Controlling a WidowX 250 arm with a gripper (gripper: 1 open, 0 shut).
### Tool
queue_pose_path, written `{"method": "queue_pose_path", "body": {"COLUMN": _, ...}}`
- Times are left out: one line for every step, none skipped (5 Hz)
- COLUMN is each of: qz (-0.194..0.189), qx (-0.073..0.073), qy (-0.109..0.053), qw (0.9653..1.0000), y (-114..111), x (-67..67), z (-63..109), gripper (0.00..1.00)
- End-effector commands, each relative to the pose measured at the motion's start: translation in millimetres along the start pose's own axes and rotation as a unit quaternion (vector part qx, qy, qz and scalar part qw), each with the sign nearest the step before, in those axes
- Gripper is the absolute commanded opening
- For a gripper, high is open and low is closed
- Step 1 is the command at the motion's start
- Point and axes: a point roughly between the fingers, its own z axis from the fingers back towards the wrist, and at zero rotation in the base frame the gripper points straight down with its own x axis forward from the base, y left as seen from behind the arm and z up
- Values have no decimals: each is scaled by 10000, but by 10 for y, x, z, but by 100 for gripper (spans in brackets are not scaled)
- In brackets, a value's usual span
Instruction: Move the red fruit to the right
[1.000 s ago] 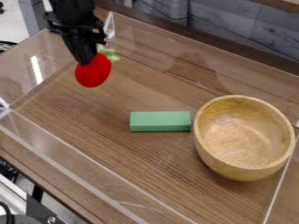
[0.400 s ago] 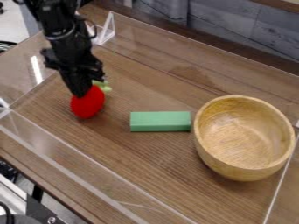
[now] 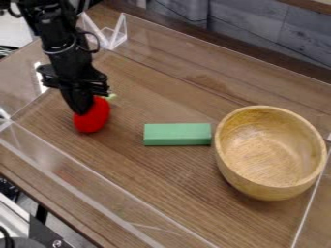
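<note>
The red fruit (image 3: 91, 118), a small strawberry-shaped toy with a green leafy top, sits low at the left side of the wooden table, at or just above its surface. My black gripper (image 3: 81, 100) points straight down from above and is shut on the fruit's upper part, hiding much of the green top. Whether the fruit rests on the table I cannot tell.
A green rectangular block (image 3: 177, 134) lies near the table's middle, right of the fruit. A wooden bowl (image 3: 269, 151) stands at the right. Clear plastic walls (image 3: 52, 160) ring the table, with a front edge close below the fruit.
My gripper has come down and a little to the left, carrying the red fruit from well above the table to table level.
</note>
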Motion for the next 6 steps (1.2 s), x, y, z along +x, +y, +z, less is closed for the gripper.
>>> {"method": "queue_pose_path", "body": {"qz": 198, "qx": 96, "qy": -46, "qw": 9997, "y": 108, "x": 50, "z": -30, "gripper": 100}}
{"method": "queue_pose_path", "body": {"qz": 59, "qx": 59, "qy": 62, "qw": 9999, "y": 143, "x": 94, "z": -26, "gripper": 100}}
{"method": "queue_pose_path", "body": {"qz": -83, "qx": 1, "qy": 85, "qw": 9999, "y": 149, "x": 144, "z": 4, "gripper": 100}}
{"method": "queue_pose_path", "body": {"qz": 157, "qx": 30, "qy": 95, "qw": 9998, "y": 119, "x": 80, "z": -12, "gripper": 100}}
{"method": "queue_pose_path", "body": {"qz": 393, "qx": 67, "qy": 106, "qw": 9991, "y": 86, "x": 13, "z": -33, "gripper": 100}}
{"method": "queue_pose_path", "body": {"qz": 482, "qx": 74, "qy": 107, "qw": 9988, "y": 57, "x": 24, "z": -75, "gripper": 100}}
